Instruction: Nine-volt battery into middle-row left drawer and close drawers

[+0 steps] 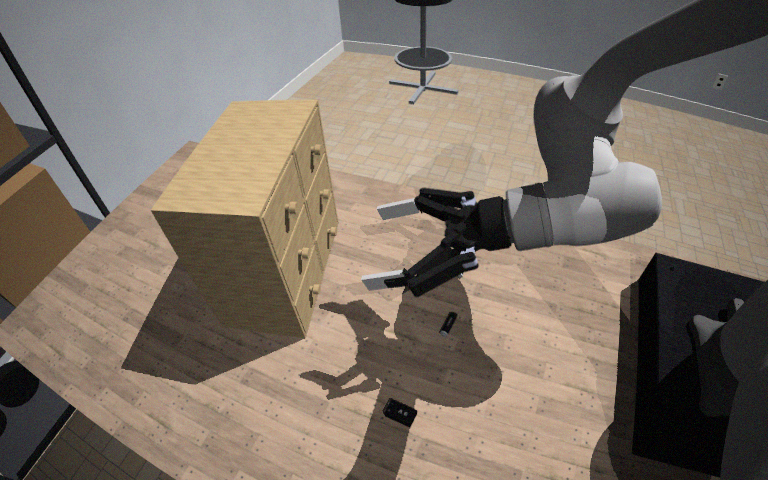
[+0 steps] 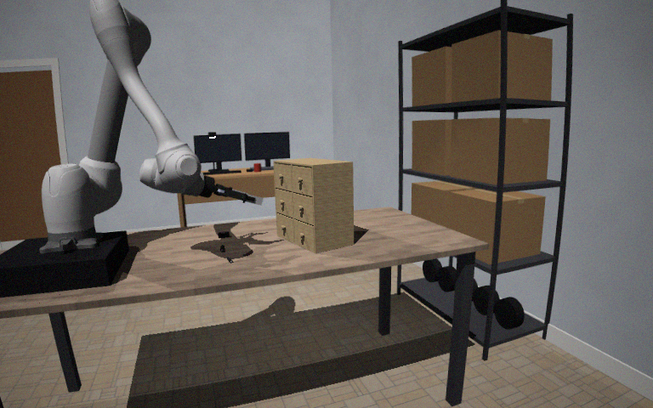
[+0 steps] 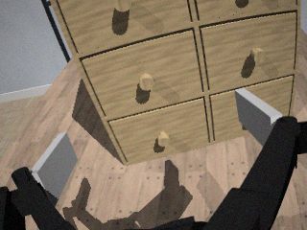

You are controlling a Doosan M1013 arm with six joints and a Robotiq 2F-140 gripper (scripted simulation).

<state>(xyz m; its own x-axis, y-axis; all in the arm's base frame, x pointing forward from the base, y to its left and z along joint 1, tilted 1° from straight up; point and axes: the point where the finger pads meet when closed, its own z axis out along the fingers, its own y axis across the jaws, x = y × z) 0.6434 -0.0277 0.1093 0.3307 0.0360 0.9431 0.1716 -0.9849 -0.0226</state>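
The small wooden chest (image 1: pixel 249 215) stands on the table with all its drawers pushed in. It also shows in the exterior view (image 2: pixel 313 204) and in the wrist view (image 3: pixel 173 57). The left drawer of the middle row has its knob in the wrist view (image 3: pixel 146 82) and in the top view (image 1: pixel 304 255). The nine-volt battery (image 1: pixel 399 411) (image 2: pixel 222 234), a small black block, lies on the table well away from the chest and in the arm's shadow. My gripper (image 1: pixel 387 244) (image 2: pixel 252 198) is open and empty. It hangs level above the table, pointing at the drawer fronts a short way off.
A black cylindrical battery (image 1: pixel 448 323) lies on the table below the gripper. The arm's black base block (image 1: pixel 679 362) sits at the table's right end. A shelf rack with boxes (image 2: pixel 481 144) stands behind the chest.
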